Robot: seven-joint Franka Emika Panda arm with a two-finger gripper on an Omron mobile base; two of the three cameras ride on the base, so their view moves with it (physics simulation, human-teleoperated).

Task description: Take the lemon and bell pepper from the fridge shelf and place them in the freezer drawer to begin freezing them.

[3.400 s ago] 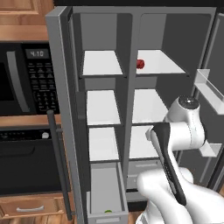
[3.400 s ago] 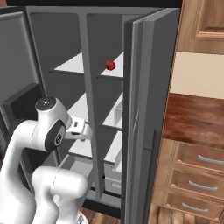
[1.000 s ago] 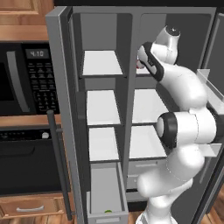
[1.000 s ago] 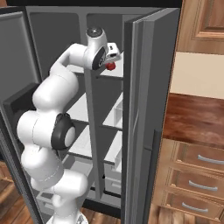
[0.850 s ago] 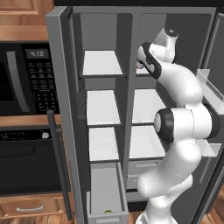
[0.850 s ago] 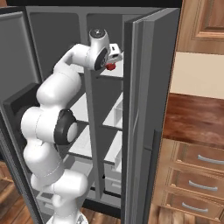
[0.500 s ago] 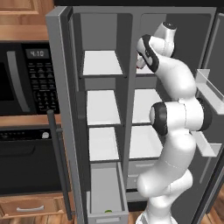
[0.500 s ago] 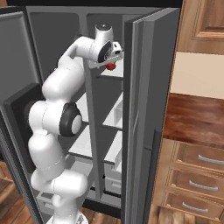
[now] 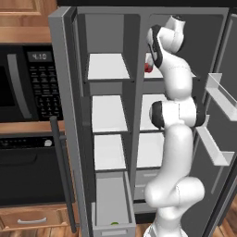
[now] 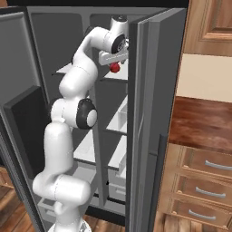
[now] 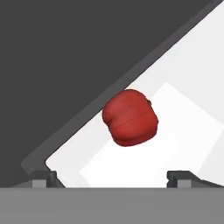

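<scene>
Glossy red against white, the bell pepper [image 11: 130, 117] sits on the fridge shelf [image 11: 192, 109], close to the shelf's edge where it meets the dark grey inner wall of the fridge [image 9: 139, 55]. In the hand view the gripper [image 11: 111, 175] faces the fruit with its jaws spread wide, the two dark fingertips [image 11: 43, 177] rising at either side of the bottom edge and the pepper lying ahead of them, centred in the gap but apart from both; nothing is held. From the left base view the white arm [image 9: 178, 115] stands tall in the fridge's wider column, its hand up at the top shelf, with a sliver of the bell pepper [image 9: 148, 67] showing just beside the wrist. The right base view shows the bell pepper [image 10: 115, 67] directly under the gripper [image 10: 114, 61], at the shelf's front. Low in the narrower column the freezer drawer [image 9: 111, 203] is pulled out, a small yellow-green thing, apparently the lemon [image 9: 114, 224], resting at its front end. A black microwave [image 9: 28, 81] is built in beside the open door.
</scene>
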